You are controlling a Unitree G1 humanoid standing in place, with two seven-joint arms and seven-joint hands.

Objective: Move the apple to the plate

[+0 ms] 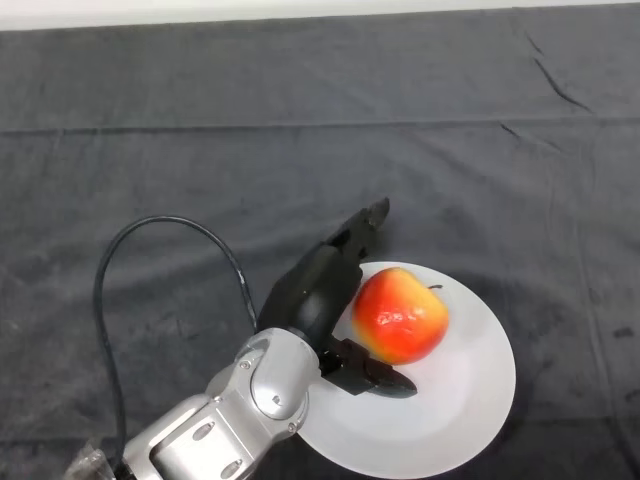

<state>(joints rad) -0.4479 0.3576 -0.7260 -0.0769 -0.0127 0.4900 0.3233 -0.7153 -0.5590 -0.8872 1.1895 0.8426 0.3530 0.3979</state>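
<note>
On the white plate: the apple [400,314] sits beyond centre on the plate [470,400], stalk end turned toward the right, red-orange skin with a glossy patch on top.

Plate: round, white, shallow, lying flat on the dark cloth [300,130] low and right of middle in the head view; its left part is hidden under the arm.

Left hand: the left hand [320,290] lies at the apple's left side, above the plate's left rim.

Fingers: spread apart, one set reaching up past the apple's far-left side, the thumb stretched out under its near side; they flank the fruit rather than clamp it, and from this angle it is hard to say whether either one touches the skin.

Task state: by my reading the apple already rests on the plate, so what is left is to draw the hand clear.

Handling: likely firm, fairly light, and smooth enough to slip; being round, it could roll off centre if nudged.

Where to hold: across its widest girth, fingers on one flank and thumb opposite, away from the stalk.

Risk: a sideways brush on withdrawal could push the fruit toward the rim.
</note>
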